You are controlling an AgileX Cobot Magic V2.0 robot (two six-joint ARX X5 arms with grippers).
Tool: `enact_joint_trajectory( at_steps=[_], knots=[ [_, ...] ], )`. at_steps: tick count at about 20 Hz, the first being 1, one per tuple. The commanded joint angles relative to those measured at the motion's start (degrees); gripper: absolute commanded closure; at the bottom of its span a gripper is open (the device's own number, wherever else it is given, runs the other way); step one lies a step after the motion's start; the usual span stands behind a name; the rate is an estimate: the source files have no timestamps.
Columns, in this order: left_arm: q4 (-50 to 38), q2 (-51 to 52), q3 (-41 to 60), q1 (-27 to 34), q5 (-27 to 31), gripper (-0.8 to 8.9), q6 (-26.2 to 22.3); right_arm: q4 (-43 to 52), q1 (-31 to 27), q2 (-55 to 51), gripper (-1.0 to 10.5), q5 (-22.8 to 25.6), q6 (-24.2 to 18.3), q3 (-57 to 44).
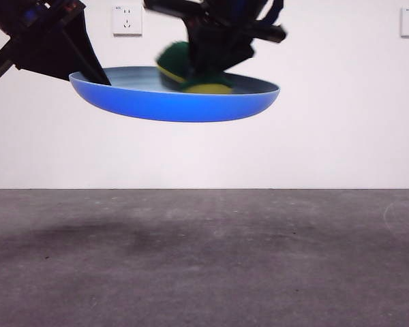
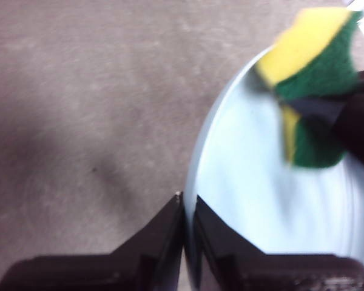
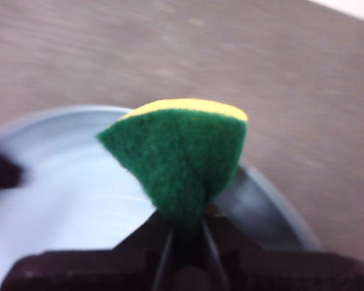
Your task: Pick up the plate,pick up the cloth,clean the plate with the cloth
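**Jaws pinch plate and sponge up in the air**

Jaws of the left gripper (image 2: 185, 209) are pressed tight on the rim of the light-blue plate (image 1: 174, 102), so it stays almost flat, high over the gray table (image 1: 204, 259). In the front view that gripper sits at the upper left, and the plate fills the upper middle. The right gripper (image 3: 185, 227) pinches the sponge (image 3: 179, 160) by the middle, so it bends. It comes down from the top of the front view. The sponge looks pressed inside the plate, which fits wiping. It looks blurry, so it may be rubbing.
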State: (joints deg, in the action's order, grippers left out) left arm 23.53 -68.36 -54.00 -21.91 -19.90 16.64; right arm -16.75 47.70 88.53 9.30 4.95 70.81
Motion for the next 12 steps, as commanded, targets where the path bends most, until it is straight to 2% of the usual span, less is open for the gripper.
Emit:
enact_joint_trajectory(
  at_steps=[1,4,6,7,8,9,10,11,12],
  knots=[
    [-5.0,0.2,0.2,-0.2,-1.8,8.21,3.2,-1.1,0.9,0.9,9.6,-8.2,4.7,-0.3],
    [-8.9,0.2,0.2,-0.1,-1.5,8.21,4.9,-6.5,2.5,1.0,9.6,-10.8,4.5,-0.3],
    [-9.3,0.2,0.2,-0.1,-1.5,8.21,5.2,-13.6,3.5,1.0,9.6,-9.6,1.3,-0.3],
    [-8.5,0.2,0.2,-0.1,-1.5,8.21,5.2,-17.3,3.4,1.0,9.6,-7.0,0.3,-0.3],
    [-7.7,0.2,0.2,-0.1,-1.5,8.21,4.9,-20.1,3.3,1.0,9.6,-2.4,0.0,-0.3],
    [-6.8,0.2,0.2,-0.1,-1.5,8.21,4.1,-21.8,3.3,1.0,9.6,5.2,-0.6,-0.3],
    [-5.8,0.2,0.2,-0.1,-1.5,8.21,3.6,-21.7,3.3,0.9,9.6,11.6,-1.5,-0.3],
    [-4.8,0.2,0.2,-0.1,-1.5,8.21,2.7,-20.2,3.1,0.3,9.6,16.2,-2.7,-0.3],
    [-3.7,0.2,0.2,-0.2,-1.4,8.21,2.3,-16.3,2.9,-0.3,9.6,17.8,-3.9,-0.3]
  ],
)
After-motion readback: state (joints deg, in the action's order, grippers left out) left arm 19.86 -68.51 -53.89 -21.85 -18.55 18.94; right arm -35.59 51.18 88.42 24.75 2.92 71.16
